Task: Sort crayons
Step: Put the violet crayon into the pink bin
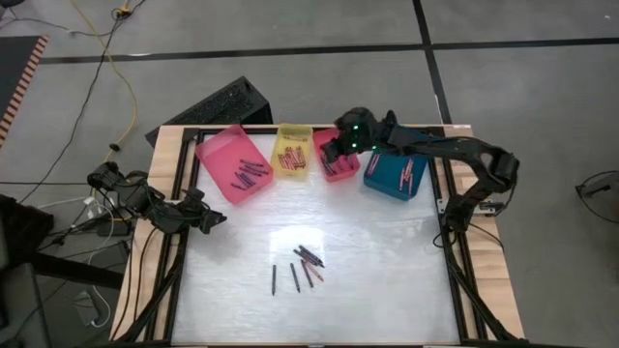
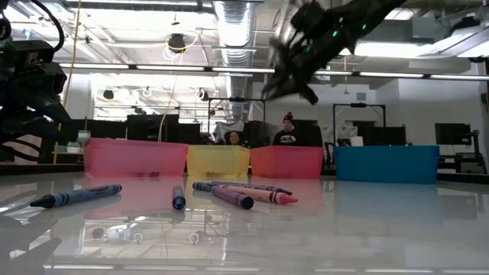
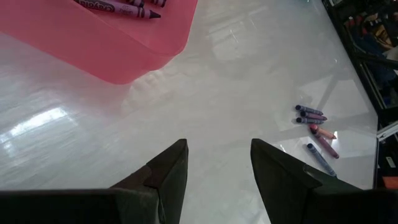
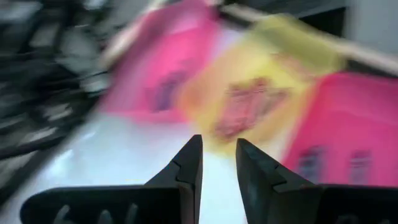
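**A:** Where are your crayons right now?

**B:** You have a small loose cluster of crayons (image 1: 302,267) lying flat on the white table (image 1: 387,290), toward its near middle, well apart from the trays. From table height you see a dark blue one off to the side, a short dark one, and purple and pink-red ones lying close together. More crayons already sit inside the trays along the far edge: the pink tray (image 1: 232,162), the yellow tray (image 1: 291,152), the red tray (image 1: 337,157) and the blue tray (image 1: 396,175).

**A:** And your right gripper?

**B:** Your right gripper (image 1: 334,153) hangs above the red tray, raised off the table. Its own camera shows the two fingers (image 4: 189,165) parted by a narrow gap with nothing between them, so it stands slightly open and empty.

**A:** The left one?

**B:** Your left gripper (image 1: 208,220) waits low at the table's left edge, near the pink tray's corner. Its fingers (image 3: 171,171) stand apart, holding nothing, with bare table between them.
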Action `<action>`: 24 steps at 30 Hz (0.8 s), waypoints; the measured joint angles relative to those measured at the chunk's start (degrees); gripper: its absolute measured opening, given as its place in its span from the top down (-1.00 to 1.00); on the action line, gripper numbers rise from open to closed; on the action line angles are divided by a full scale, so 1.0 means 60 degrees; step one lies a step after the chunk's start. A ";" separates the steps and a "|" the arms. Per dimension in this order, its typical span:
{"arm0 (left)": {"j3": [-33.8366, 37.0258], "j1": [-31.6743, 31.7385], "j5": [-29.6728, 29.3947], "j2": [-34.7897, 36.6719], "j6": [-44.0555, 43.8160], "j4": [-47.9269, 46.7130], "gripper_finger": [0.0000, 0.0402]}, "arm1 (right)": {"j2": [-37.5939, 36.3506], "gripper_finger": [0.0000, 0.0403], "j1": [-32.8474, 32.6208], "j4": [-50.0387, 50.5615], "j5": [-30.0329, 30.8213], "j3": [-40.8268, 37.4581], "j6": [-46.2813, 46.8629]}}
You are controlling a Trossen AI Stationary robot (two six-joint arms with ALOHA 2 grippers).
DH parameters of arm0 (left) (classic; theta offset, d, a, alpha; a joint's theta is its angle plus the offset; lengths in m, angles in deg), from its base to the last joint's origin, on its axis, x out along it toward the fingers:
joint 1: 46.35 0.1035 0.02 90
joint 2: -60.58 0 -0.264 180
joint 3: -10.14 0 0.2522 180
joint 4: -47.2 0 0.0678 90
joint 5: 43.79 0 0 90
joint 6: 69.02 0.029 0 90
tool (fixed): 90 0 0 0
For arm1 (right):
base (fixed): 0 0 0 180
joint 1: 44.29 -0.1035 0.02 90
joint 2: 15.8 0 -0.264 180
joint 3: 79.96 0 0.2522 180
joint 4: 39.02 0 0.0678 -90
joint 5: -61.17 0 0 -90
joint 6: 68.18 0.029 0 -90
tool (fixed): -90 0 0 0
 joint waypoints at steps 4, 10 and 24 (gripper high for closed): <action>0.0002 -0.0003 0.0000 0.0000 0.0001 0.0000 0.18 | -0.0656 0.54 -0.0913 0.0452 -0.1061 0.0006 0.0366; 0.0002 0.0001 0.0004 0.0000 0.0001 0.0000 0.18 | -0.0821 0.54 -0.3664 0.0660 -0.0525 0.0006 0.0397; 0.0002 -0.0003 0.0000 -0.0004 0.0000 0.0000 0.18 | 0.1226 0.54 -0.8791 0.0624 0.7195 -0.0001 0.3164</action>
